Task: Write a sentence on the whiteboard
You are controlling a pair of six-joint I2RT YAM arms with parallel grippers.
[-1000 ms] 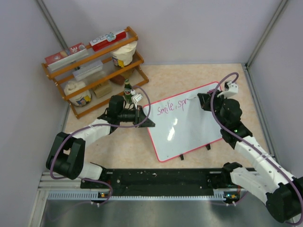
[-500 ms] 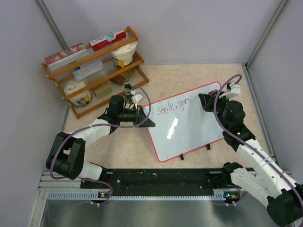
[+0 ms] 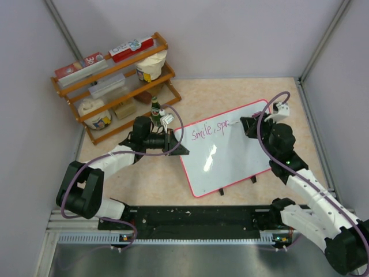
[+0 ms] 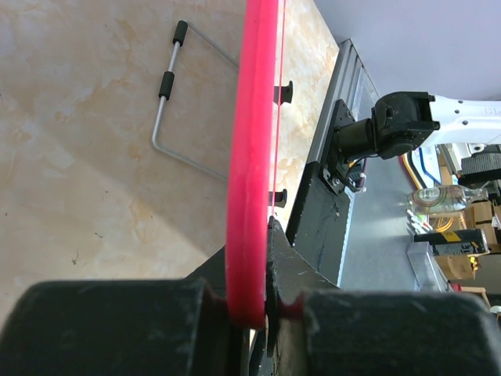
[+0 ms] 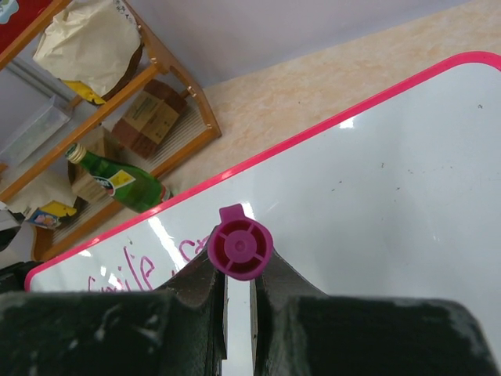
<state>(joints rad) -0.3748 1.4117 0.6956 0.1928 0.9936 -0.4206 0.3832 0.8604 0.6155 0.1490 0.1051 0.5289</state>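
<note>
The whiteboard (image 3: 230, 156) stands tilted on the table, white with a pink-red frame. Pink cursive, the sentence (image 3: 209, 131), runs along its upper part and reads about "Smile, spr". My left gripper (image 3: 176, 145) is shut on the board's left frame edge (image 4: 250, 157), which sits between the jaws of the left gripper (image 4: 255, 301). My right gripper (image 3: 249, 124) is at the board's upper right, shut on a magenta marker (image 5: 239, 247) that points at the white surface (image 5: 391, 172). The marker's tip is hidden behind its own end. Part of the writing (image 5: 133, 270) shows left of the right gripper (image 5: 239, 278).
A wooden rack (image 3: 112, 81) with boxes and bags stands at the back left. A green bottle (image 3: 155, 111) stands just behind my left wrist. The board's wire stand (image 4: 168, 102) rests on the table behind it. Walls close in on both sides.
My right wrist has shifted a little near the board's upper right with the marker. The writing looks about the same. The left arm has not moved.
</note>
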